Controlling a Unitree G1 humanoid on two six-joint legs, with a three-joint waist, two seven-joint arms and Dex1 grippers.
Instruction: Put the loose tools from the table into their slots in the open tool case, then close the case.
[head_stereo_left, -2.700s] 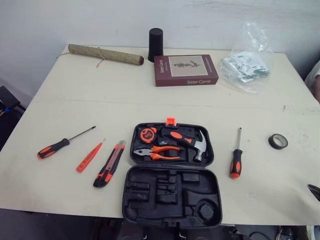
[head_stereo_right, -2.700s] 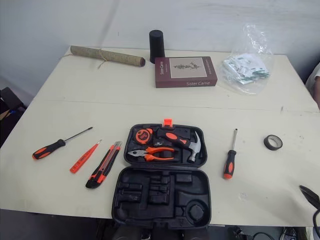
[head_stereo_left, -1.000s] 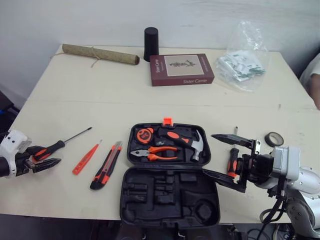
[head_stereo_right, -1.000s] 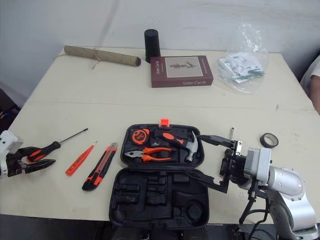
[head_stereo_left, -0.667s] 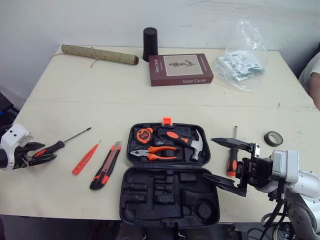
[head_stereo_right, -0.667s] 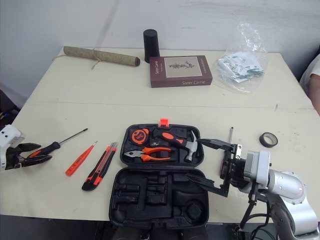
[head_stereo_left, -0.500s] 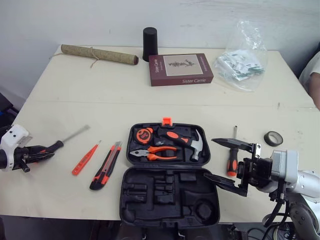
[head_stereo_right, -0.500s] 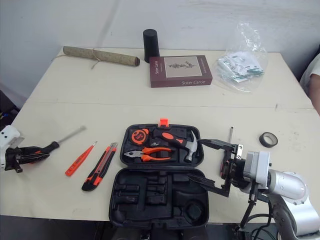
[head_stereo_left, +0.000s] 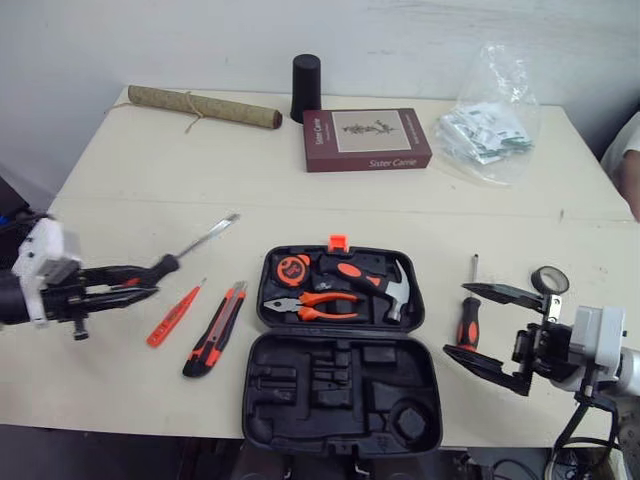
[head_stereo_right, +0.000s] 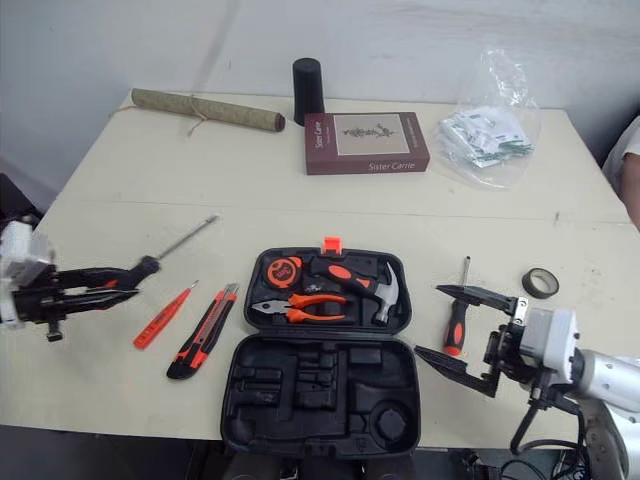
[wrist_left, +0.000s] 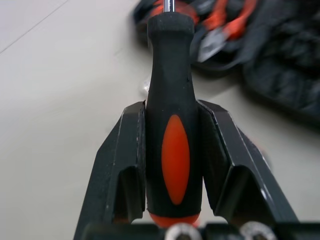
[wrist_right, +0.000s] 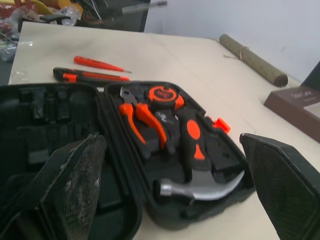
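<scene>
We start with what is hard to see. The left gripper (wrist_left: 172, 107) is pinched on the handle of a black-and-orange screwdriver (head_stereo_left: 167, 264) at the left edge of the table (head_stereo_left: 250, 200). The butt of the handle is buried between the fingers. In the left wrist view the case behind it is only a blur. A roll of black tape (head_stereo_right: 540, 283) lies just past the right gripper (head_stereo_right: 430, 320), whose fingers are spread wide around nothing, beside the case's right side. At the right edge a person's sleeve (head_stereo_left: 625, 150) is cut off.

Counting the loose tools on the table, we find three: a second black-and-orange screwdriver (head_stereo_right: 456, 330) right of the case, and to the left a slim orange tool (head_stereo_left: 175, 313), perhaps a tester, and one utility knife (head_stereo_left: 214, 328). The open tool case (head_stereo_left: 300, 395) lies flat. Its far half holds three tools: a tape measure (head_stereo_left: 295, 270), pliers (head_stereo_left: 318, 302) and a hammer (head_stereo_left: 372, 280). The near half has bare slots.

At the back stand one tied roll (head_stereo_left: 205, 107), one black cylinder (head_stereo_left: 306, 89) and one plastic bag (head_stereo_left: 490, 130). There is also one dark red book (head_stereo_left: 367, 140), which reads "Sister Carrie" — the only writing we can read.
</scene>
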